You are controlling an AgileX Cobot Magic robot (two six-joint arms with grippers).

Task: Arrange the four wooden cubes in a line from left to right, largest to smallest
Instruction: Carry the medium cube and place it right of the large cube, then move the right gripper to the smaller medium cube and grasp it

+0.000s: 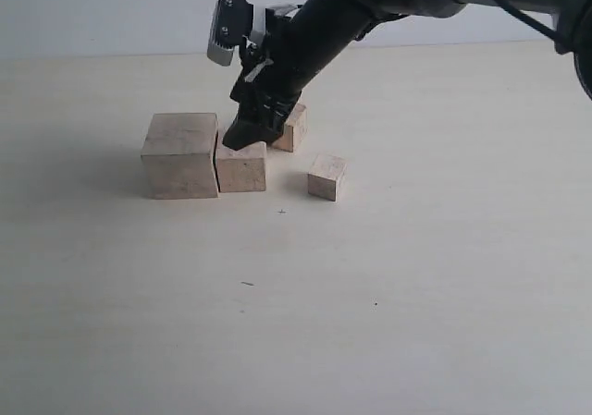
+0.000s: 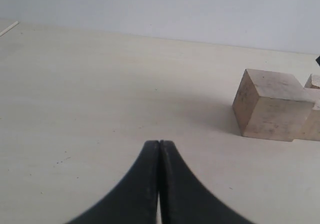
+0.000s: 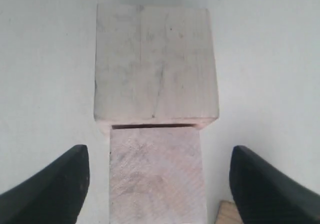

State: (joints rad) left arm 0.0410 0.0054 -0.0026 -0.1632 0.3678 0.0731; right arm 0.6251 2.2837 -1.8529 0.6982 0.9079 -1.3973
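The largest wooden cube (image 1: 181,154) stands at the left, with the second-largest cube (image 1: 241,166) touching its right side. A third cube (image 1: 293,128) sits just behind, partly hidden by my right gripper (image 1: 244,136). The smallest cube (image 1: 326,176) lies apart to the right. My right gripper (image 3: 157,176) hangs open just above the second-largest cube (image 3: 156,176), its fingers clear of both sides; the largest cube (image 3: 156,64) lies beyond it. My left gripper (image 2: 159,143) is shut and empty, well above the table, away from the largest cube (image 2: 272,104).
A pale wooden table (image 1: 296,323) carries everything. The right arm (image 1: 370,8) reaches in from the upper right. A white wall runs behind the table.
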